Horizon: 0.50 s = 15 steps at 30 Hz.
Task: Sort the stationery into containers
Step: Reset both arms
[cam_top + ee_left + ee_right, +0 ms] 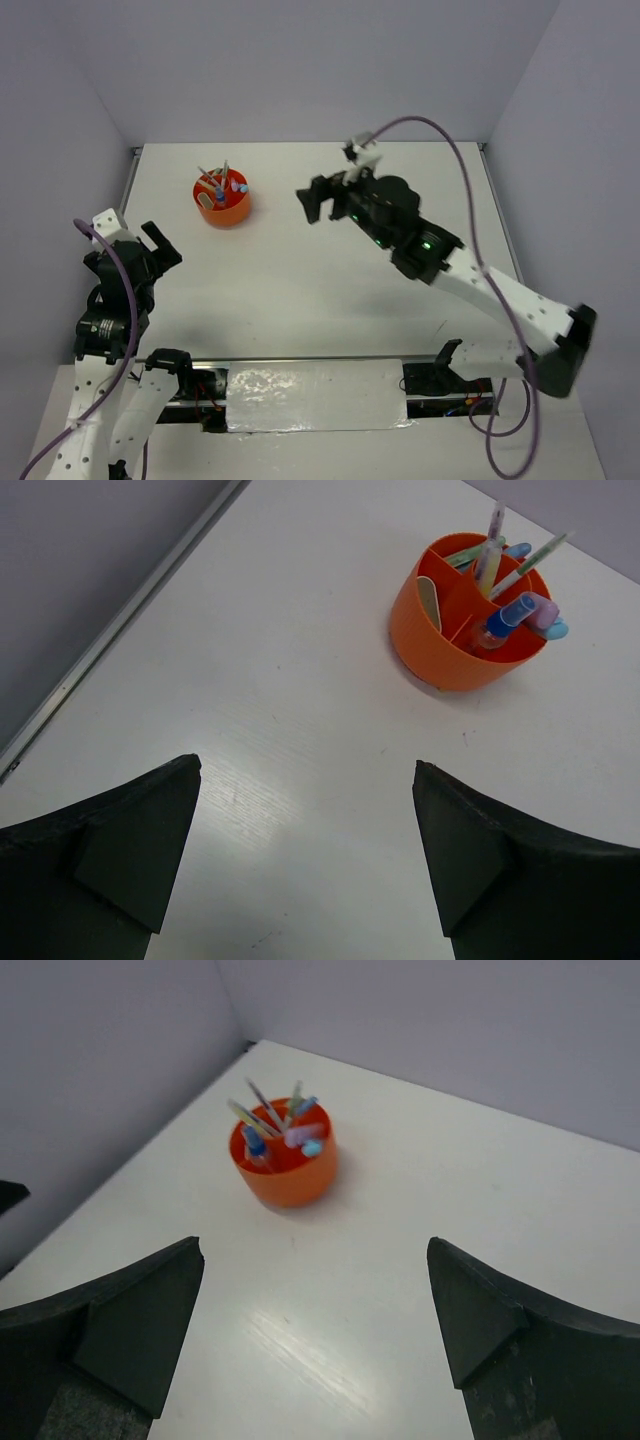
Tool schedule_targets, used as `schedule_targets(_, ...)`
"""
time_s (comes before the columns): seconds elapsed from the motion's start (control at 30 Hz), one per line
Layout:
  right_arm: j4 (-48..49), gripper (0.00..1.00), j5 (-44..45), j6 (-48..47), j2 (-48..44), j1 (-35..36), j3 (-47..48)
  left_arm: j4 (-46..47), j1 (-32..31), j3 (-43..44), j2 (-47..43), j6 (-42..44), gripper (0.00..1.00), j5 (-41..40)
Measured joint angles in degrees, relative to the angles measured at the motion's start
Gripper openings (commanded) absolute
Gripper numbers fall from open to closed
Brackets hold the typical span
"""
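Orange desk organizer stands on counter w/ pens sticking up; bare counter around it, wall near behind.

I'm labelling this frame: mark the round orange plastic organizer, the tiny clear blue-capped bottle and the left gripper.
round orange plastic organizer [440, 655], left wrist view, outer wall.
tiny clear blue-capped bottle [508, 616], left wrist view, blue cap.
left gripper [306, 768], left wrist view, midway between its fingertips.

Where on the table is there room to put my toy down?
Bare tabletop lies between the orange organizer and the right gripper, and from the organizer toward the left gripper. Only the organizer itself is crowded, stuffed with stationery.
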Motion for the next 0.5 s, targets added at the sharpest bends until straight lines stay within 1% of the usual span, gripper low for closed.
schedule_targets(0.17, -10.4, 1.0, 7.0, 0.8, -20.7, 0.0, -12.3, -2.5, 0.1, 1.7, 0.0, 0.2, 0.99, -2.1)
schedule_targets(0.23, -14.9, 1.0, 9.3, 1.0, -27.3, 0.0, -14.7, -3.1, 0.1, 3.1, -0.9, 0.4, 0.99, -2.4)
schedule_targets(0.37, -24.9, 1.0, 13.6, 2.5, -40.8, -0.1, -16.3, -3.5, 0.1, 3.9, -5.6, 1.0, 0.99, -1.5)
schedule_targets(0.5, -31.6, 1.0, 16.3, 3.9, -54.3, -0.1, -16.0, -3.3, 0.1, 3.8, -10.6, 2.4, 0.99, 1.0)
